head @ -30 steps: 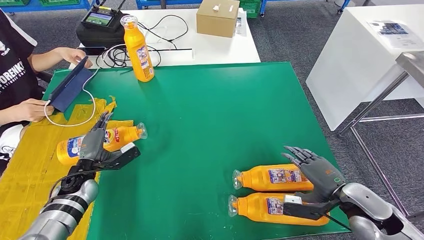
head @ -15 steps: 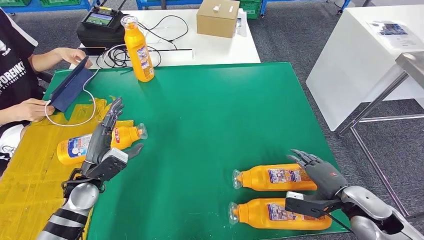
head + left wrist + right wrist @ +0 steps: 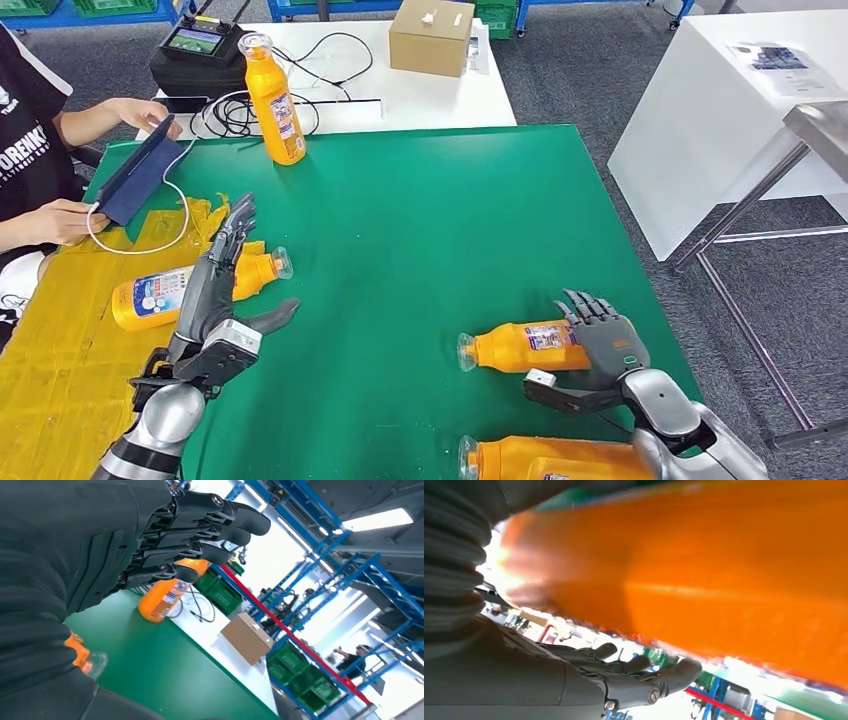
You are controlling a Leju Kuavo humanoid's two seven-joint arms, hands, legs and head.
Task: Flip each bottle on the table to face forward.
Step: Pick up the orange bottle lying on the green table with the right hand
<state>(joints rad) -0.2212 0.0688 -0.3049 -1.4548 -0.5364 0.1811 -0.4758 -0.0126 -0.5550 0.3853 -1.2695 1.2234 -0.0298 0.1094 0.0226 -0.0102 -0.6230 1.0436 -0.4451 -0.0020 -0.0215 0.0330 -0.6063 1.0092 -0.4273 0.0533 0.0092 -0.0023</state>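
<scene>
Four orange bottles are on the green table (image 3: 420, 230). One stands upright (image 3: 272, 100) at the back left, also in the left wrist view (image 3: 167, 597). One lies at the left (image 3: 165, 292); its neck (image 3: 85, 657) shows below my left hand (image 3: 215, 300), which hovers just in front of it with fingers straight and thumb spread, holding nothing. My right hand (image 3: 600, 345) grips the base of a lying bottle (image 3: 515, 345), fingers over it and thumb under; the bottle (image 3: 704, 565) looms blurred against the palm. Another bottle (image 3: 560, 462) lies at the front edge.
A person sits at the far left holding a tablet (image 3: 140, 172) with a white cable. Yellow cardboard (image 3: 60, 350) covers the table's left side. Beyond stand a black device (image 3: 195, 45), cables and a cardboard box (image 3: 432, 35). A white table (image 3: 720, 110) is at the right.
My left hand has risen and turned beside the left bottle. My right hand has closed on the farther lying bottle. The nearer bottle now lies closer to the front edge.
</scene>
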